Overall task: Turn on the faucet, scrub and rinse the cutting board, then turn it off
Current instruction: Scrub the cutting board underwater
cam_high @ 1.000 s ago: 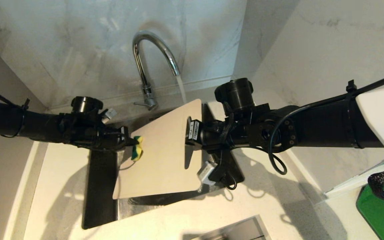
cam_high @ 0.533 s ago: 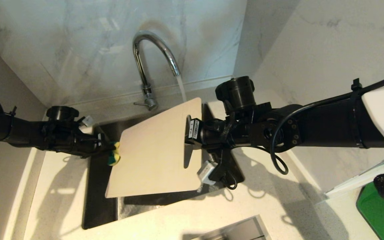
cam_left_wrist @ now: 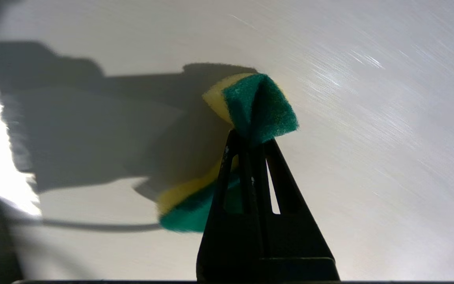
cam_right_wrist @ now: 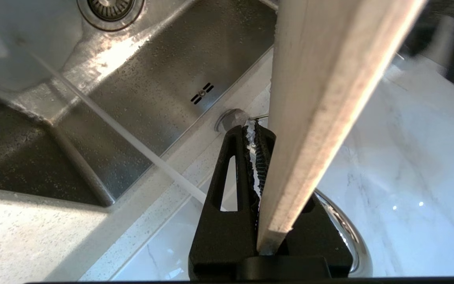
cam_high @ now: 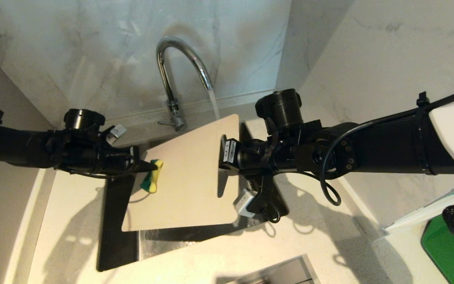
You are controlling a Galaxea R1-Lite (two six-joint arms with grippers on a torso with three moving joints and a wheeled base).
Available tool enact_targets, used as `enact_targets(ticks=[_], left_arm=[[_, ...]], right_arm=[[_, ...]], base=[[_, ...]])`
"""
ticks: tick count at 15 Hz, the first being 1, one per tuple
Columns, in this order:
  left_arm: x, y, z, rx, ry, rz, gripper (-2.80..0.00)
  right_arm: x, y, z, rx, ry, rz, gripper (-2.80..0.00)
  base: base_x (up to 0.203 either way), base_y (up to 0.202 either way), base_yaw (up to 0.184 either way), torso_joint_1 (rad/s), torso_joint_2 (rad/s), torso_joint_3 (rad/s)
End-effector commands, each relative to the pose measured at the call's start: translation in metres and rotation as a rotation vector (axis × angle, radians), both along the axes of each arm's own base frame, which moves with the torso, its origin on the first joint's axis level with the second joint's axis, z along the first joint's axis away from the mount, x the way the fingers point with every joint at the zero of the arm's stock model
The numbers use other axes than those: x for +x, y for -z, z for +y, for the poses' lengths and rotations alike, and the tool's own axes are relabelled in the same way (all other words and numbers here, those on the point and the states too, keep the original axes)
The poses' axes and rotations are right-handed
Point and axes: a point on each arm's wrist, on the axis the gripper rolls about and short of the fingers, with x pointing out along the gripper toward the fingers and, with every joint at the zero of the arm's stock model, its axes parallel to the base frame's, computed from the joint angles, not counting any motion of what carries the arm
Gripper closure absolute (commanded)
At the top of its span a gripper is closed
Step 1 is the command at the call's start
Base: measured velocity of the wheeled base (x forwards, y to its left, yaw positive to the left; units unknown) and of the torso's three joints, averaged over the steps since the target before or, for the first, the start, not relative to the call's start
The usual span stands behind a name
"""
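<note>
Water runs from the faucet [cam_high: 179, 67] in a thin stream that falls into the sink behind the cutting board [cam_high: 183, 177], which is held tilted over the sink [cam_high: 116, 244] rather than resting on the tabletop [cam_high: 250, 252]. The right claw [cam_high: 222, 154] is clamped narrow on the board's right edge — in the right wrist view the board [cam_right_wrist: 321, 98] sits edge-on between the closed jaws. The left claw [cam_high: 151, 166] is pinched tight on a yellow-and-green sponge [cam_high: 151, 180], pressing it against the board's left part; the left wrist view shows the sponge [cam_left_wrist: 250, 106] folded and squeezed at the tips. The scrub looks underway, with rinsing and shutting off the tap still to do. The main risk is the one-edge hold: a wet, thin board pushed by the sponge far from the grip could pivot or slip down into the sink. The sponge, held only by a fold, might also twist out — and the stream could splash off the tilted board onto the tabletop.
</note>
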Motion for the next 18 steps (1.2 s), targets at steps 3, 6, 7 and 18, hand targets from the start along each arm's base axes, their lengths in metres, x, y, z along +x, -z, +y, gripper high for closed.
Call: enact_targets(ticks=[3, 6, 7, 18], left_arm=[[-0.067, -0.043, -0.065, -0.078, 0.167, -0.003, 0.0], [-0.087, -0.037, -0.084, -0.06, 0.198, 0.035, 0.0], [-0.088, -0.037, -0.084, -0.061, 0.197, 0.037, 0.0], [-0.065, 0.023, -0.055, -0.022, 0.092, 0.046, 0.0]], right_arm=[[0.002, 0.002, 0.001, -0.008, -0.006, -0.009, 0.0], [0.001, 0.002, -0.001, -0.01, -0.004, -0.004, 0.0], [0.001, 0.002, -0.002, -0.009, -0.004, -0.003, 0.0], [-0.001, -0.002, -0.005, 0.009, 0.014, 0.009, 0.0]], base=[[0.0, 0.0, 0.0, 0.0, 0.0, 0.0], [0.0, 0.0, 0.0, 0.0, 0.0, 0.0], [0.0, 0.0, 0.0, 0.0, 0.0, 0.0], [0.0, 0.0, 0.0, 0.0, 0.0, 0.0]])
